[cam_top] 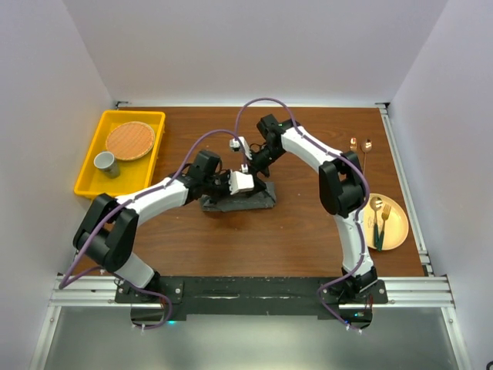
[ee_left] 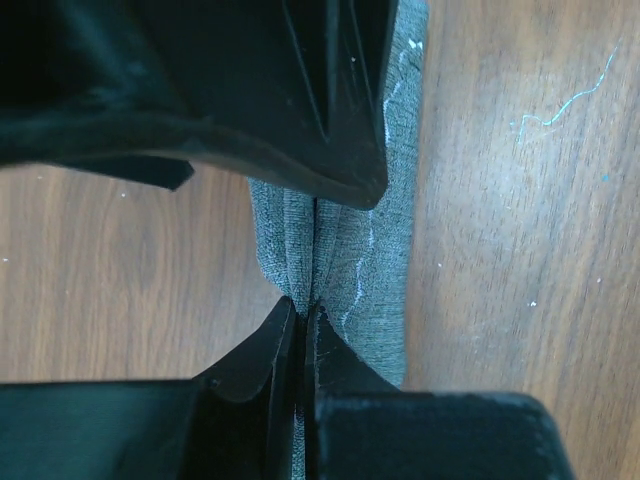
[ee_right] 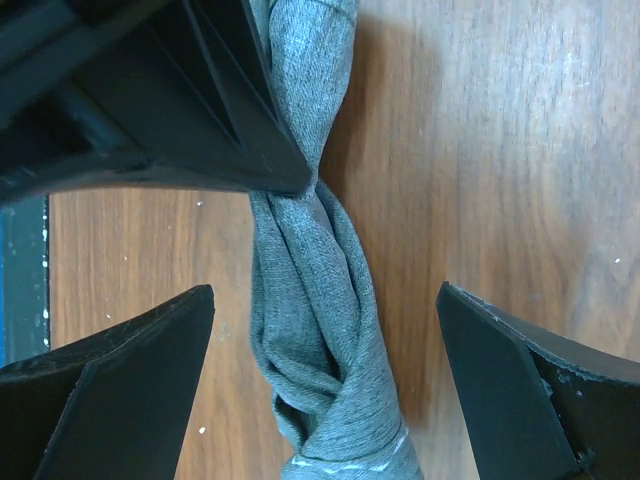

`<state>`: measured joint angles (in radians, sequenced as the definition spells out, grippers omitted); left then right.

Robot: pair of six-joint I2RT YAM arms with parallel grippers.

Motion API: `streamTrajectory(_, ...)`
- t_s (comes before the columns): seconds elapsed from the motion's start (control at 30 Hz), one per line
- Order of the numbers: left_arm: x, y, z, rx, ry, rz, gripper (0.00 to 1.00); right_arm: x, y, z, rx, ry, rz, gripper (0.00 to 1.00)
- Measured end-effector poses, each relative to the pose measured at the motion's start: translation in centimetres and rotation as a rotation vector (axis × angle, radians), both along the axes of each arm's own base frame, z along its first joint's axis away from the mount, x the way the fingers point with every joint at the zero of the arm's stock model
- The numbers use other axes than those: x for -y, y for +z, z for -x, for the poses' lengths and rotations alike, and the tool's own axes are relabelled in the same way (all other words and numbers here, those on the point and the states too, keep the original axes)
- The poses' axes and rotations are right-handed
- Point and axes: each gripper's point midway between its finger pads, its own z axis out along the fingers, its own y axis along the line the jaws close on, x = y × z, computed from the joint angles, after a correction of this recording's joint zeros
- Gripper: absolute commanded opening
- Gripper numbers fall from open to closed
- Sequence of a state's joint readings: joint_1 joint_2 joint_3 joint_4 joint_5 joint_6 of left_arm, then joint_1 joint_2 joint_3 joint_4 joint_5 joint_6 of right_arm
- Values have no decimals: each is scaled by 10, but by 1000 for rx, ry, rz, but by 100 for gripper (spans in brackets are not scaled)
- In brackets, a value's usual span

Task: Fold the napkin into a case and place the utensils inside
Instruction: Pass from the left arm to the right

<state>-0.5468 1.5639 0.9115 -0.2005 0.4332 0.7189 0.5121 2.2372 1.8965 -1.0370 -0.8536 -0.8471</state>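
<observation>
The dark grey napkin (cam_top: 240, 202) lies bunched into a long twisted roll at the table's middle. My left gripper (cam_top: 231, 188) is down on it; in the left wrist view the jaws (ee_left: 303, 306) are shut on a thin fold of the napkin (ee_left: 385, 270). My right gripper (cam_top: 254, 165) hangs just behind it. In the right wrist view it (ee_right: 322, 292) stands wide open, a finger on each side of the twisted napkin (ee_right: 312, 330) and touching nothing. Two copper utensils (cam_top: 360, 149) lie at the far right, apart from both grippers.
A round yellow plate (cam_top: 397, 230) at the right holds a fork and a spoon (cam_top: 380, 217). A yellow tray (cam_top: 92, 173) at the back left carries a woven disc (cam_top: 130, 139) and a grey cup (cam_top: 106, 163). White walls enclose the table.
</observation>
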Motion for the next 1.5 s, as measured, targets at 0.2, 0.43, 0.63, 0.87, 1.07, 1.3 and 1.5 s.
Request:
streamTrajectory(0.2, 0, 6, 0, 23, -3, 13, 0, 17, 0, -12, 4, -26, -13, 98)
streamTrajectory(0.43, 0, 5, 1, 33, -13, 18, 0, 16, -1, -10, 4, -19, -8, 98)
streamTrajectory(0.63, 0, 6, 2, 38, -13, 22, 0, 1, -2, 3, 7, 24, -10, 93)
streamTrajectory(0.87, 0, 7, 1, 48, -17, 25, 0, 4, -18, 14, -24, 32, 16, 81)
streamTrajectory(1.07, 1, 7, 0, 55, -18, 28, 0, 5, -32, 13, -6, 25, 36, 54)
streamTrajectory(1.3, 0, 7, 1, 54, -15, 29, 6, 3, -43, 17, 13, 12, 58, 0)
streamTrajectory(1.5, -5, 22, 5, 44, 22, 53, 49, 4, -31, 9, 94, -36, 72, 0)
